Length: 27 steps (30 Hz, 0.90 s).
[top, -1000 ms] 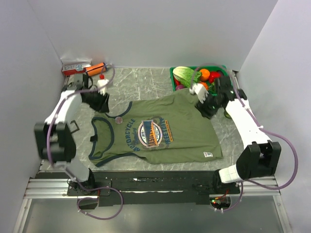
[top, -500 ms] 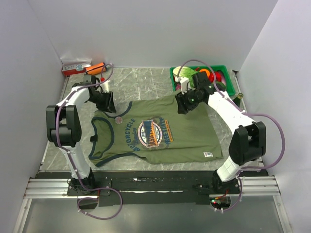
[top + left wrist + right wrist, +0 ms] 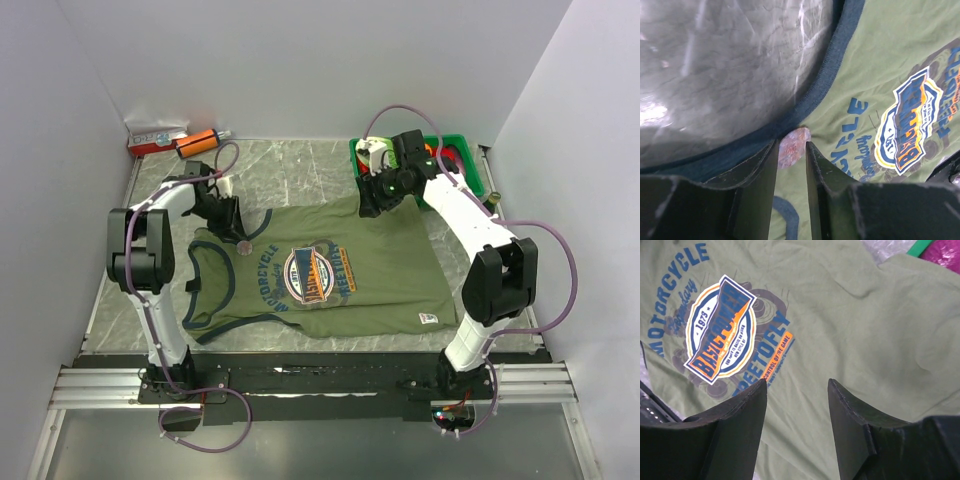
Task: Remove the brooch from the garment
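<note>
- Top external view: pale, plain walls (image 3: 300, 60) close the cell in on three sides. The tabletop (image 3: 300, 170) is a grey, marble-veined sheet with a glossy sheen, and a metal rail (image 3: 300, 385) runs along its near edge.
- Far left corner: a red-and-white box (image 3: 155, 139) and an orange item (image 3: 200, 141) lie against the back wall. Their print is too small for me to read.
- My left hand (image 3: 230, 215) is down at the far armhole of the shirt. On the left wrist camera its fingers (image 3: 757, 175) stand a narrow gap apart, one on each side of the brooch (image 3: 792, 145). I cannot tell whether they are pinching it.
- The brooch is a small pinkish-white disc sitting at the navy armhole trim (image 3: 832, 60), on the far shoulder of the garment (image 3: 390, 250).
- The garment, an olive-green T-shirt, lies spread flat mid-tabletop with its collar to the left and its hem to the right.
- Its chest print (image 3: 720, 330) is a blue, orange and white badge. I read "MOTORCYCLE", "1973", "BASICPOWER" and "FREETOFLY".
- A white hem label (image 3: 428, 319) sits at the shirt's near right corner, its text unreadable.
- My right hand (image 3: 372, 203) is over the shirt's far right edge. Its fingers are spread wide with only olive cloth showing between them.
- Far right corner: a green bin (image 3: 470, 160) holds red and orange things.
</note>
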Each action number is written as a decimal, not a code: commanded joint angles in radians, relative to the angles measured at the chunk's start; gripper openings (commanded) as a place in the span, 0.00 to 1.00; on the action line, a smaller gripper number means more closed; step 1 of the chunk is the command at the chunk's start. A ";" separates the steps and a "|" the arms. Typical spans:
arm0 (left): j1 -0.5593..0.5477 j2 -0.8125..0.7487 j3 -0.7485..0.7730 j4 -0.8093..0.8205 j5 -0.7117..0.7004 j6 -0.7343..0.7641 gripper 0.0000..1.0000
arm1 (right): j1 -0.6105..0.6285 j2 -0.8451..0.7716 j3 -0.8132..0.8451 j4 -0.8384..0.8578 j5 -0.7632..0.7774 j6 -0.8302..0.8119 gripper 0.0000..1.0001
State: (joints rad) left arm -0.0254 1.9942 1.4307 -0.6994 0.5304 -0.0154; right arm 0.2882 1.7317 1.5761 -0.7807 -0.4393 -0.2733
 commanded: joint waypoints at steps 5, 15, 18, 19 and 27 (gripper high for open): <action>-0.010 0.025 -0.012 -0.003 -0.015 -0.012 0.33 | 0.002 -0.001 -0.014 0.021 -0.042 0.026 0.59; -0.010 -0.037 -0.033 -0.044 -0.073 -0.006 0.36 | 0.003 0.015 -0.005 0.014 -0.052 0.026 0.59; -0.010 -0.046 -0.056 -0.051 -0.064 -0.006 0.36 | 0.003 0.025 0.001 0.011 -0.053 0.023 0.60; -0.010 -0.044 -0.061 -0.052 -0.035 -0.001 0.36 | 0.003 0.029 0.002 0.009 -0.053 0.023 0.60; -0.011 -0.023 -0.026 -0.072 0.011 0.005 0.26 | 0.019 0.051 0.013 0.015 -0.032 0.019 0.60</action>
State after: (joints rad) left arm -0.0334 1.9980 1.3777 -0.7456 0.5049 -0.0154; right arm 0.2924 1.7718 1.5612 -0.7773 -0.4782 -0.2546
